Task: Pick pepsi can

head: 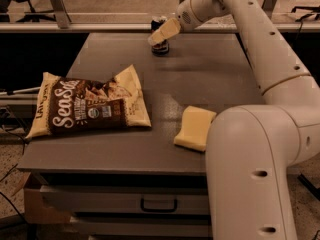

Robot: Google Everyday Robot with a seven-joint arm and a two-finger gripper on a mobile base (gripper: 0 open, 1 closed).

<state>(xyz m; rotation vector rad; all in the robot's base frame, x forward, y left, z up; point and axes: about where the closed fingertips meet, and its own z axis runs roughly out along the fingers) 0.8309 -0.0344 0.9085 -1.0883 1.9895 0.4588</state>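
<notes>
The pepsi can [161,49] stands upright at the far edge of the grey table [220,79], near the middle of that edge, just in front of the rail that runs behind it. The gripper [164,32] is right at the can, its cream-coloured tip lying across the can's upper half as the camera sees it, so that only the dark top rim and the lower part of the can show. Whether the gripper has closed on the can or merely sits in front of it cannot be told. The white arm [260,49] reaches in from the right, rising from the robot's bulky body [250,174] in the near right corner. Well apart from the can, a brown and cream bag of chips [85,109] lies flat on the left side of the table. A yellow sponge [194,128] lies near the front edge, just beside the robot's body. Below the tabletop a drawer with a dark handle [159,204] shows.
</notes>
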